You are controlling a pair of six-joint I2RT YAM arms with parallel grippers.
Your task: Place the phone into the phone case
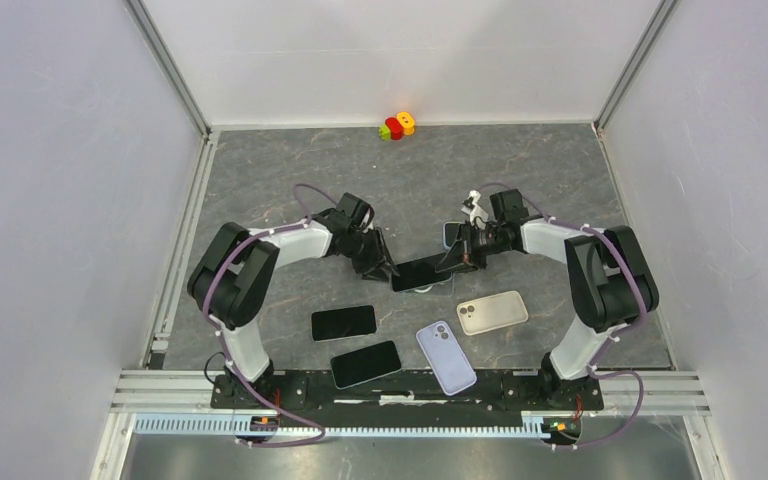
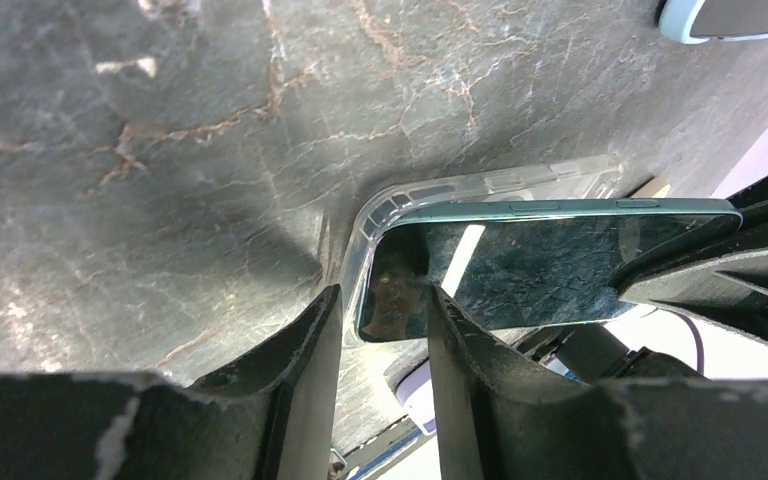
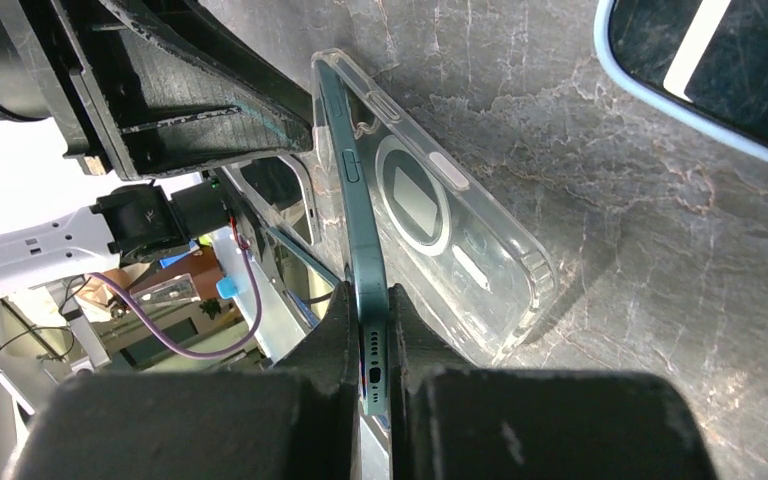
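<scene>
A teal-edged phone (image 1: 422,273) with a dark screen stands tilted over a clear phone case (image 3: 460,230) that lies on the table. One short end of the phone sits at the case's end. My right gripper (image 3: 368,300) is shut on the phone's port end (image 3: 355,220). In the top view it (image 1: 460,260) is at the phone's right end. My left gripper (image 2: 385,295) is at the other end, with its jaws apart. A corner of the phone (image 2: 560,265) and the case's rim (image 2: 480,190) show in the gap. I see no firm clamp there.
Two black-screened phones (image 1: 344,322) (image 1: 365,363), a lavender phone (image 1: 446,356) and a beige phone (image 1: 492,312) lie near the front. A phone in a light blue case (image 3: 720,70) lies behind the right gripper. A small coloured toy (image 1: 397,126) sits at the back wall.
</scene>
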